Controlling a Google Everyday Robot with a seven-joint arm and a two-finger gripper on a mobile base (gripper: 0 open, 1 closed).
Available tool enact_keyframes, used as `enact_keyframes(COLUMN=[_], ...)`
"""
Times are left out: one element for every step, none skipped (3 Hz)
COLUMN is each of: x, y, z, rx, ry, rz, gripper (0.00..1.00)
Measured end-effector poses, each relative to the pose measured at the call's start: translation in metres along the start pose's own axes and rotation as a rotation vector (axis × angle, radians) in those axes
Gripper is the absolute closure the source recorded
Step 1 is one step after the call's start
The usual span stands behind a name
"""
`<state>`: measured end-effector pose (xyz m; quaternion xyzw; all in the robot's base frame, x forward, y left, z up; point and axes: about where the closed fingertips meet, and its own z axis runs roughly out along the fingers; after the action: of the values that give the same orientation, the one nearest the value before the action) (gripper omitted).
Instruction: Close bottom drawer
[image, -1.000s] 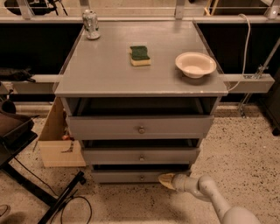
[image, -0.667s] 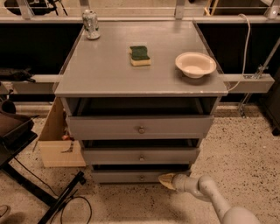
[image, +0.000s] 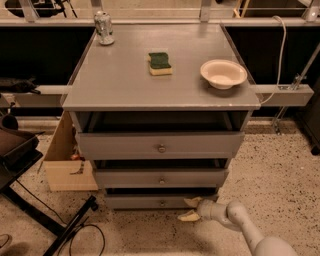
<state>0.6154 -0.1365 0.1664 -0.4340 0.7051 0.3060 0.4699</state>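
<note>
the bottom drawer (image: 145, 202) sits lowest in the grey desk (image: 125, 85), its front standing slightly out. the tool (image: 191, 209) is low at the front's right end, fingers spread apart, gripping nothing. on top stand a can (image: 104, 28), a sponge (image: 160, 63) and a bowl (image: 223, 74).

Tabletop (image: 125, 85): can (image: 104, 28), sponge (image: 160, 63), bowl (image: 223, 73); end effector (image: 190, 209) near floor (image: 280, 175).

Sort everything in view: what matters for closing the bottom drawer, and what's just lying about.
For the job: bottom drawer; end effector, open, at the right end of the drawer's front, near the floor.

Lying about: can, sponge and bowl on the cabinet top; cardboard box at left; top drawer; middle drawer.
</note>
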Motion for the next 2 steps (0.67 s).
enact_keyframes(x=[0.0,0.002], y=[0.0,0.017], z=[0.0,-0.038], rx=[0.0,0.005], ry=[0.0,0.034], rz=[0.0,-0.029], gripper=[0.47,0.78])
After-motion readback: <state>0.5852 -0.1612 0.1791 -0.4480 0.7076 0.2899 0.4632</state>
